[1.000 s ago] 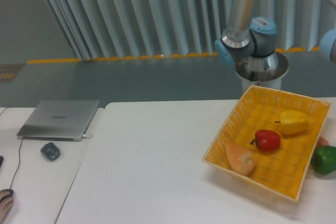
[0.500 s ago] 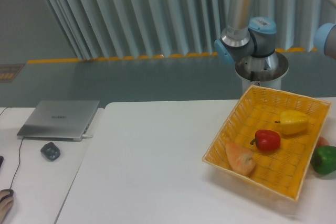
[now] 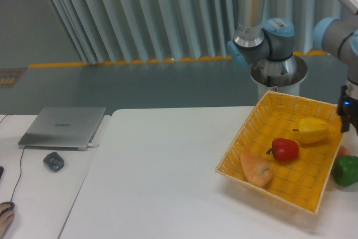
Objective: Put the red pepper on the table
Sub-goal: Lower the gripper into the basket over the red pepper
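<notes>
Pincer newly at basket right edge

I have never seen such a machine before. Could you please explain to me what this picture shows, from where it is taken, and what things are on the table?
The picture comes from one fixed camera that looks across a white table from the front. The grey tubes with blue joints at the back are the robot arm, which stands on a base behind the table. At the right edge a dark part of the arm's end comes into view above the basket; its two fingers are not clearly visible, so I cannot tell whether they are open, and it holds nothing that I can see.

On the table stands a yellow basket. Inside it lie a red pepper, a yellow pepper and a piece of bread. A green pepper lies on the table just outside the basket. To the left, on another desk, are a closed laptop and a small dark mouse.
</notes>
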{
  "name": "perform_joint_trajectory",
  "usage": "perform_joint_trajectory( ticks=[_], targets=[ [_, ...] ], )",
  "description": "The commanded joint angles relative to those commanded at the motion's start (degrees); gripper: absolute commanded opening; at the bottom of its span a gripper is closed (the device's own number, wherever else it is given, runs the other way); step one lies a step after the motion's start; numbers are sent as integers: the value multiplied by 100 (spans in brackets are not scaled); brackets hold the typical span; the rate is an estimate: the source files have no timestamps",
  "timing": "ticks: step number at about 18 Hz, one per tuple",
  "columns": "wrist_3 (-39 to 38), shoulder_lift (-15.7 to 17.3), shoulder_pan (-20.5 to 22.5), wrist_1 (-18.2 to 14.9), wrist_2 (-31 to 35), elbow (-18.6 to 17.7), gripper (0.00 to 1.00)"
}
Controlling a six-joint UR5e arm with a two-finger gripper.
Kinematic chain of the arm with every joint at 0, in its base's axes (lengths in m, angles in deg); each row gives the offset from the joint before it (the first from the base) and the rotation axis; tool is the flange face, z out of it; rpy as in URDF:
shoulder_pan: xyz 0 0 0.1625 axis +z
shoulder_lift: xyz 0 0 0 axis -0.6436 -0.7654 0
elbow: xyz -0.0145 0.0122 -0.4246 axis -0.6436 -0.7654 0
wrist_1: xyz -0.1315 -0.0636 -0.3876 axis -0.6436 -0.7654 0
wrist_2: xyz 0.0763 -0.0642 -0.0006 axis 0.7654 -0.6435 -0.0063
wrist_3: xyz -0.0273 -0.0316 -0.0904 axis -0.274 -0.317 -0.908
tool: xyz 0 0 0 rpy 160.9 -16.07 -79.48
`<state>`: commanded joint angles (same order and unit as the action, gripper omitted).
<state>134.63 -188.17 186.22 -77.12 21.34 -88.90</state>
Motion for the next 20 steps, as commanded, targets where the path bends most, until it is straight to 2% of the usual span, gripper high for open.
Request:
perform_joint_trajectory(
  ticks=[5, 7, 9, 11, 14, 20],
  targets=[
    [-738, 193, -246, 0, -289, -229, 100],
    [-1187, 247, -483, 9, -369, -282, 100],
    [-1293, 273, -694, 35, -325, -343, 100],
    [-1250, 291, -878, 35, -72, -369, 100],
    [-1206, 159, -1309, -61, 649, -431, 100],
    [-1039, -96, -1486, -97, 940, -440, 100]
  ],
)
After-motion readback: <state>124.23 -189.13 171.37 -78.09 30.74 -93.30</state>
